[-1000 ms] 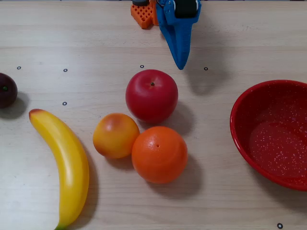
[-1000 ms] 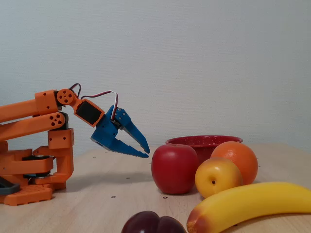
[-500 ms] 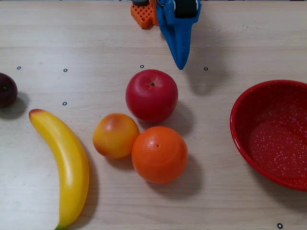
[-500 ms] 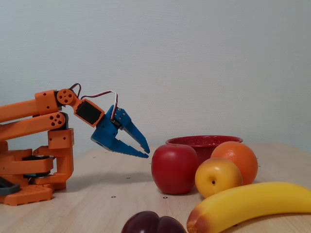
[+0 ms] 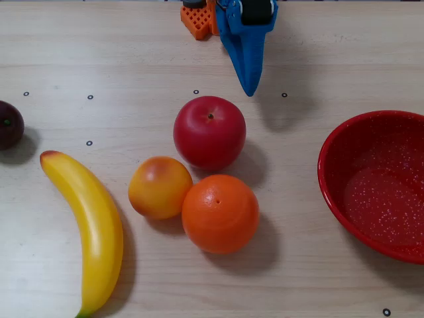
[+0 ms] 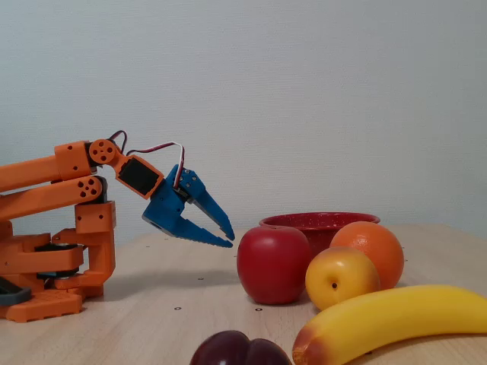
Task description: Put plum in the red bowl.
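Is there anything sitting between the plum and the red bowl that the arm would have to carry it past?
Yes. In the overhead view the plum is at the far left edge and the red bowl at the far right. The red apple, the yellow-orange fruit and the orange cluster between them; the banana lies near the plum.

The overhead view looks straight down on the table point(image 5: 331, 59), close in. The fixed view sits low at table point(image 6: 152, 296) height, facing the wall side-on. Both share the apple point(image 5: 209, 132) point(image 6: 274, 264) and banana point(image 5: 89, 228) point(image 6: 392, 319).
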Controlling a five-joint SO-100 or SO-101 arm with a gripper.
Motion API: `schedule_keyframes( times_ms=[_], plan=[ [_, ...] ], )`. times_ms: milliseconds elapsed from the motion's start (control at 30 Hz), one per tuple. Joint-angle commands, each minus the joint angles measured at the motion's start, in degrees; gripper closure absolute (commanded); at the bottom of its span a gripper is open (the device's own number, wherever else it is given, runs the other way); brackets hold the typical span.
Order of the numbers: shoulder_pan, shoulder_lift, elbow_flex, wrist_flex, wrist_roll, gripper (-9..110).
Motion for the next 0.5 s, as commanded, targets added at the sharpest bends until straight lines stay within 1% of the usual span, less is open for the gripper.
schedule_keyframes(
  times_ms=[0, 200, 467],
  plan=[
    [-1.0, 1.0, 2.4, -0.4, -1.2, 101],
    [1.0, 1.0, 2.4, -0.4, 1.1, 101],
    [1.0, 1.0, 2.4, -0.4, 0.6, 102]
  ],
)
